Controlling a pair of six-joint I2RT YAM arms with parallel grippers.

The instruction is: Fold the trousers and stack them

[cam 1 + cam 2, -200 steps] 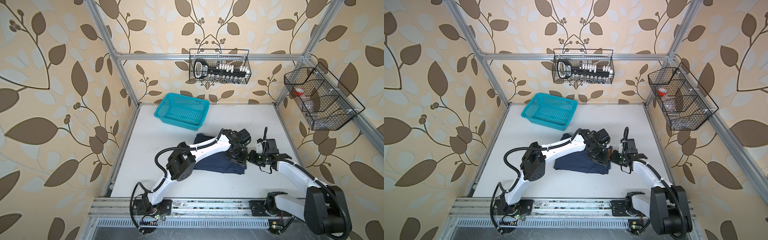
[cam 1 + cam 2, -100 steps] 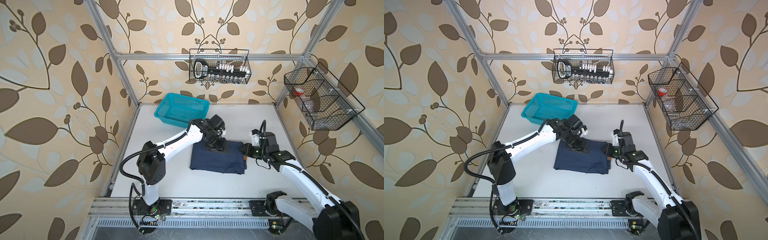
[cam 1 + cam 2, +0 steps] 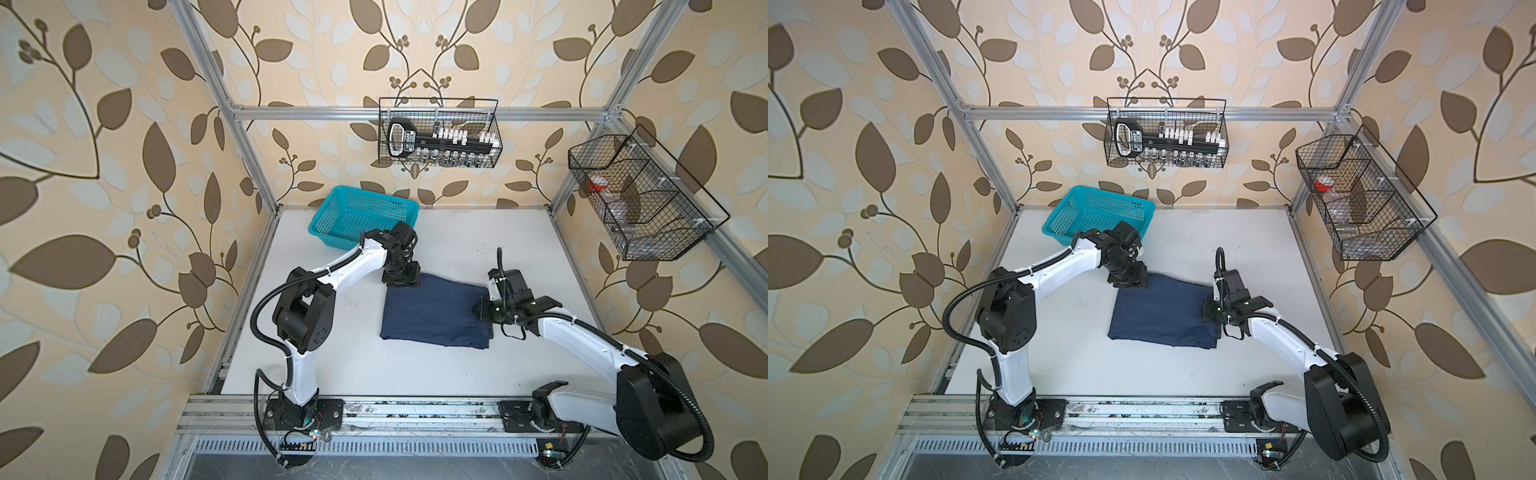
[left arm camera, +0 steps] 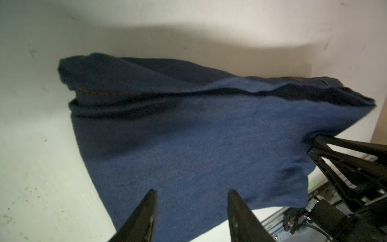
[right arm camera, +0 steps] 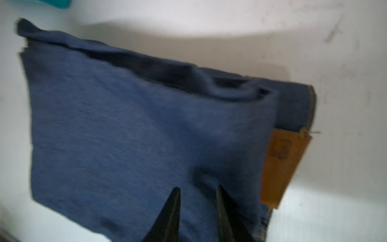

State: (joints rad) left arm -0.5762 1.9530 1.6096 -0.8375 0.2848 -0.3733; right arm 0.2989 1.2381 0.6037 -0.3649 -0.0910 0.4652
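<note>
Top views first: the trousers point(image 3: 436, 311) lie mid-desk point(image 3: 457, 374) as a flat folded navy rectangle, long axis running across from one arm's side to the other, and both top views agree on that. The left end effector point(image 3: 402, 279) sits at the far corner on its own side, well above the cloth. The right end effector point(image 3: 480, 309) meets the opposite short edge about halfway along, so the bundle lies squarely between the two. A teal basket point(image 3: 361, 216) stands just beyond the left arm. If the bundle goes there, my call is that the left arm is the nearer carrier. Over to the left wrist view: the left end effector point(image 4: 192, 191) has its jaws well apart and nothing between them. The trousers point(image 4: 188, 136) spread out ahead of it, and the right end effector point(image 4: 314, 147) is right against their edge. Now the right wrist view, rather blurred: the right end effector point(image 5: 198, 187) shows only a narrow gap at its tips, down by the trousers point(image 5: 136, 130) close to the tan patch point(image 5: 282, 165). Whether a layer is nipped there, I cannot tell.
</note>
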